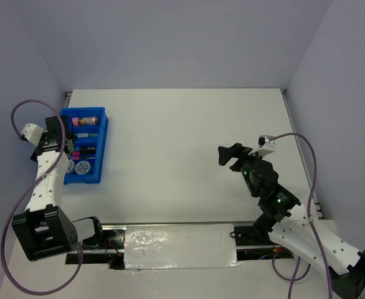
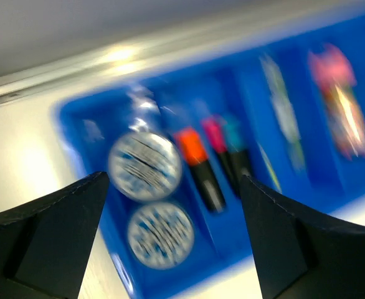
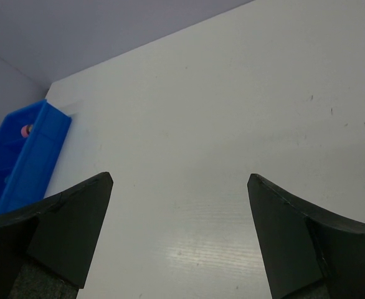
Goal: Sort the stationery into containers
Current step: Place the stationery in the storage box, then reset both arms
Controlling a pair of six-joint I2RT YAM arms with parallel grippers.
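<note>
The bright blue tray [image 1: 101,146] stands at the far left of the table. It holds two blue-white tape rolls [image 1: 76,167], highlighters [image 1: 84,151] and a pink tube [image 1: 86,119]. The left wrist view is blurred and shows the tape rolls [image 2: 145,165], the orange-capped highlighter [image 2: 198,165], pink and blue caps beside it, thin pens [image 2: 282,109] and the pink tube [image 2: 338,106]. My left gripper [image 1: 69,137] hovers open and empty over the tray's left side [image 2: 173,180]. My right gripper [image 1: 228,154] is open and empty over bare table at the right [image 3: 179,179].
The tray's near wall [image 3: 27,159] shows at the far left of the right wrist view. The white table [image 1: 182,143] is walled at the back and both sides. A shiny strip [image 1: 179,246] lies between the arm bases.
</note>
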